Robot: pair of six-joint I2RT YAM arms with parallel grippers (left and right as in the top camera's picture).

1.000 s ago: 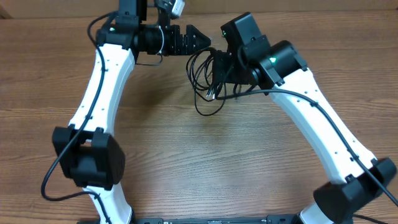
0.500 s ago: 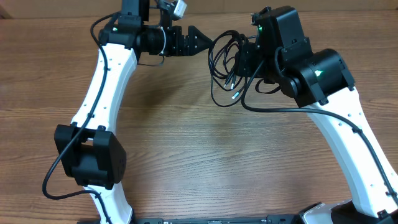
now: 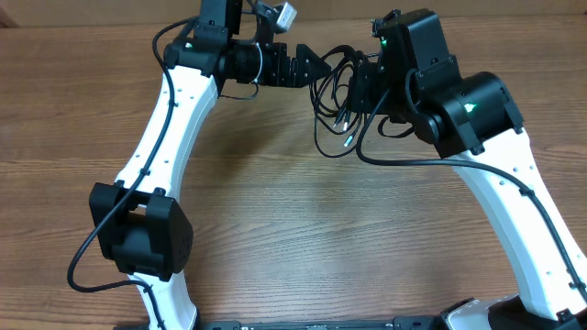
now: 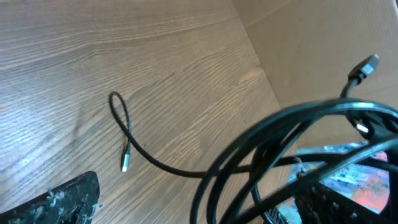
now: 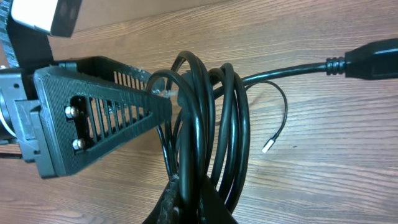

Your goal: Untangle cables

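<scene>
Soft, even light falls from above. The bench [image 3: 275, 229] is evenly bright but for a pale glare at the left of the left wrist view, and only faint, diffuse shadows lie under the left gripper [image 3: 319, 69]. The overhead view is sharp edge to edge.

In the left wrist view, the cables [image 4: 280, 143] right by the lens are smeared and out of focus. The dark finger [image 4: 56, 199] is also soft, while the wood grain beyond is crisp.

In the right wrist view, a white block [image 5: 37, 15] behind the left gripper is blown out. The right gripper [image 5: 186, 208] at the lower edge is dark and blurred.
</scene>
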